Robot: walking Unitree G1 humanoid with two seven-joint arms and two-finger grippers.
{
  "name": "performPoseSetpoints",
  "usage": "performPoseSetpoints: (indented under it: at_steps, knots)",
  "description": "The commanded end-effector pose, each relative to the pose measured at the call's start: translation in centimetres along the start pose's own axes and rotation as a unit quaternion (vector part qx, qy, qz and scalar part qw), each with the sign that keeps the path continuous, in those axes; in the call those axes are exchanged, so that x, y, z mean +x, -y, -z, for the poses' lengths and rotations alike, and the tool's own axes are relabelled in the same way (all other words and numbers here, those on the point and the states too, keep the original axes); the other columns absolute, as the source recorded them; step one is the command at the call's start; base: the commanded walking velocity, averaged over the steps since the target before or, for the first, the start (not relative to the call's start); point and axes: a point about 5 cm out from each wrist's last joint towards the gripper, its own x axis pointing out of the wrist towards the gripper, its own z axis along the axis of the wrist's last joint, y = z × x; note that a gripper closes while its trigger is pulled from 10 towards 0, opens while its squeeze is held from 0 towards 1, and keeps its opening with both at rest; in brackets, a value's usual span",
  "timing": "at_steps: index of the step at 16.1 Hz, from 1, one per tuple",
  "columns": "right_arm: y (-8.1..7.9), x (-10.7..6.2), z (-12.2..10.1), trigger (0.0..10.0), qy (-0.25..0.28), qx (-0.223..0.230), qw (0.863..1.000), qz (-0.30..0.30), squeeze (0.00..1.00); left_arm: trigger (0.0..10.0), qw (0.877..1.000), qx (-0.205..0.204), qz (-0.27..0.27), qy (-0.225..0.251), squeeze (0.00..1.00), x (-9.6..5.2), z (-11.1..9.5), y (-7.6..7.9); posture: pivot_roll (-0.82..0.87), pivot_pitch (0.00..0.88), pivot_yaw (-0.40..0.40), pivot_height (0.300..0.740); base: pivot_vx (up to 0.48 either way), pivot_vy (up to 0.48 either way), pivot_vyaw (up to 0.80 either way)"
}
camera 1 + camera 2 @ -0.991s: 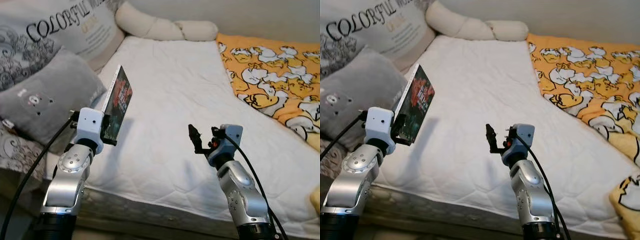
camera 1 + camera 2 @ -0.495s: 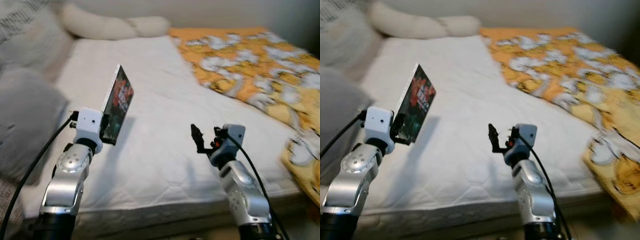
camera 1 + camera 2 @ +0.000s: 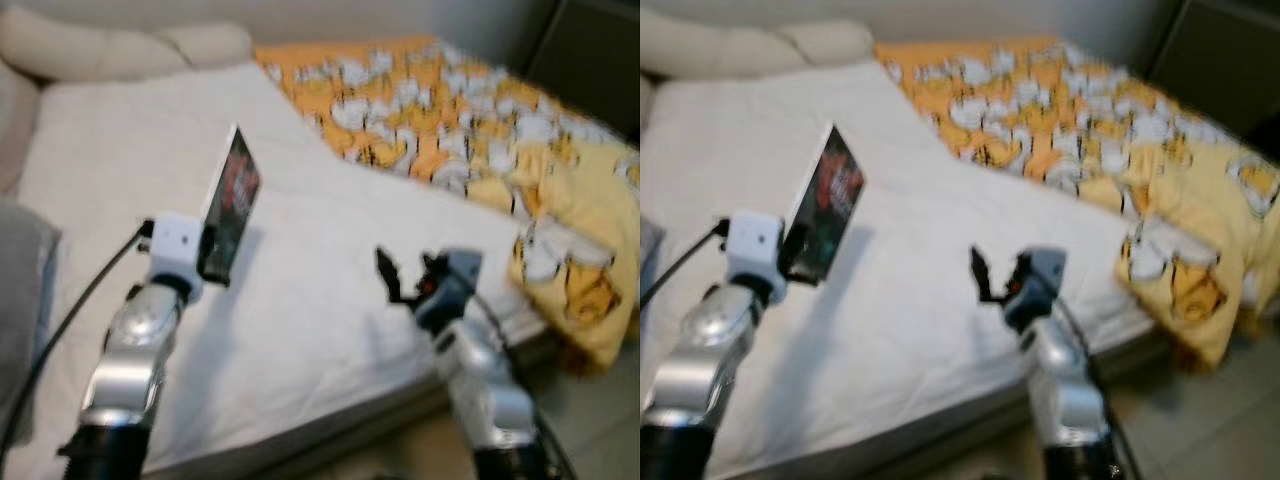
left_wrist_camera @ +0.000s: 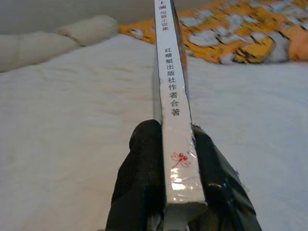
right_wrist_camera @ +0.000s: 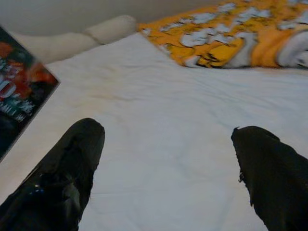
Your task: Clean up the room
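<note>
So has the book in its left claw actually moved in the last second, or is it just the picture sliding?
It has moved. The whole view swings right across the bed, so the camera turned. The book sits the same above the left gripper, clamped.

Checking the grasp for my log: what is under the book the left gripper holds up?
The book is clamped upright in the left gripper, clear of the bed. Below it lies bare white mattress. The strip directly behind the gripper body is covered.
</note>
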Motion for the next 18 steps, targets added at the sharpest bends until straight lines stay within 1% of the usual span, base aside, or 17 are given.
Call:
performPoseSetpoints:
  at_steps: [1,8,10,12,13,14,15,16,18]
  knots:
    - [-0.5,0.1,-0.1,10.0,0.002,0.007,1.000,-0.007,0.00,10.0,1.000,0.006,-0.009,0.017,0.00,-0.2,-0.7,-0.7,0.02,0.000,0.002,0.740,0.000,0.311,0.00]
    - [-0.4,0.1,0.0,10.0,0.002,0.004,1.000,-0.006,0.00,10.0,1.000,0.006,-0.009,0.017,0.00,-0.1,-0.7,-0.7,0.02,0.000,0.001,0.740,0.000,0.326,0.00]
    - [-0.5,0.1,0.0,10.0,0.000,0.001,1.000,-0.006,0.00,10.0,1.000,0.007,-0.009,0.016,0.00,-0.1,-0.7,-0.7,0.02,0.000,0.001,0.740,0.000,0.141,0.00]
    - [-0.5,0.0,-0.1,10.0,0.000,-0.013,1.000,-0.014,0.00,10.0,1.000,-0.012,-0.014,0.011,0.00,-0.2,-0.5,-0.5,0.02,0.000,0.001,0.740,0.000,0.000,0.00]
    - [-0.3,-0.2,-0.5,10.0,0.006,-0.018,1.000,-0.023,0.00,10.0,0.999,-0.030,-0.024,0.007,0.00,-0.3,-0.4,-0.7,0.02,0.000,0.000,0.740,0.000,0.000,0.00]
    - [-0.2,-0.3,-0.7,10.0,0.010,-0.017,1.000,-0.024,0.00,10.0,0.999,-0.037,-0.028,0.005,0.00,-0.4,-0.4,-0.7,0.02,0.000,-0.001,0.740,0.000,0.000,0.00]
    - [0.1,-0.7,-1.3,10.0,0.020,-0.014,0.999,-0.028,0.00,10.0,0.997,-0.068,-0.044,0.000,0.00,-0.7,0.0,-1.1,0.02,0.000,-0.009,0.740,0.000,0.000,0.00]
    - [0.2,-0.9,-1.5,10.0,0.022,-0.015,0.999,-0.031,0.00,10.0,0.995,-0.084,-0.048,-0.004,0.00,-0.8,0.2,-1.1,0.02,0.000,-0.013,0.740,0.000,0.000,0.00]
    - [0.0,-1.3,-2.1,10.0,0.015,-0.031,0.997,-0.070,0.00,10.0,0.989,-0.134,-0.044,-0.033,0.00,-0.1,1.1,-1.0,0.01,0.000,-0.018,0.740,0.000,0.000,0.00]
